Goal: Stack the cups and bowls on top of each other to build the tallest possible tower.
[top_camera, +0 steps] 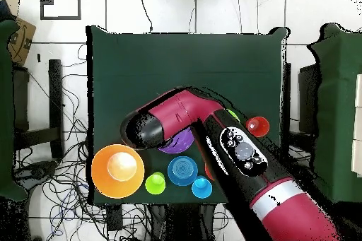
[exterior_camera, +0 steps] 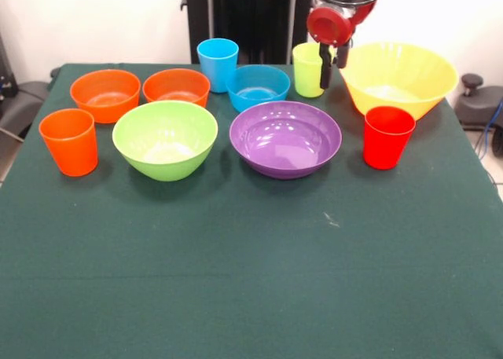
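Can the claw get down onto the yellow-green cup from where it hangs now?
Probably yes. The claw hangs high in front of the yellow-green cup, near the red cup and the purple bowl. Nothing sits in or over the cup, though the blue bowl and yellow bowl stand close on either side.

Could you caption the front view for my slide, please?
Unstacked cups and bowls on green table; gripper high in front of yellow-green cup.
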Available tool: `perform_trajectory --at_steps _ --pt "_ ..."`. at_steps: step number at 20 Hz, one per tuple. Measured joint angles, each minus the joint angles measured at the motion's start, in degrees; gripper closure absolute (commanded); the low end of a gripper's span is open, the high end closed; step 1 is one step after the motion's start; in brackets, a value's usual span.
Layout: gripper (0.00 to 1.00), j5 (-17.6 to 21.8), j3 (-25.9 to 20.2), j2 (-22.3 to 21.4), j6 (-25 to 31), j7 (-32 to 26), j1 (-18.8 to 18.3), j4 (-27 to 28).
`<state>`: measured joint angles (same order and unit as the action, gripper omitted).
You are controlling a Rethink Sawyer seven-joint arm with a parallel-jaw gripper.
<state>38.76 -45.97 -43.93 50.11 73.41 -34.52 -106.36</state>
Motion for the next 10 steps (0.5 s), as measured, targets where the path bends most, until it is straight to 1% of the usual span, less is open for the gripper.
perform_trajectory --at_steps 10 --pt "0.0 -0.13 0.46 -0.01 -0.14 0.0 0.34 -0.79"
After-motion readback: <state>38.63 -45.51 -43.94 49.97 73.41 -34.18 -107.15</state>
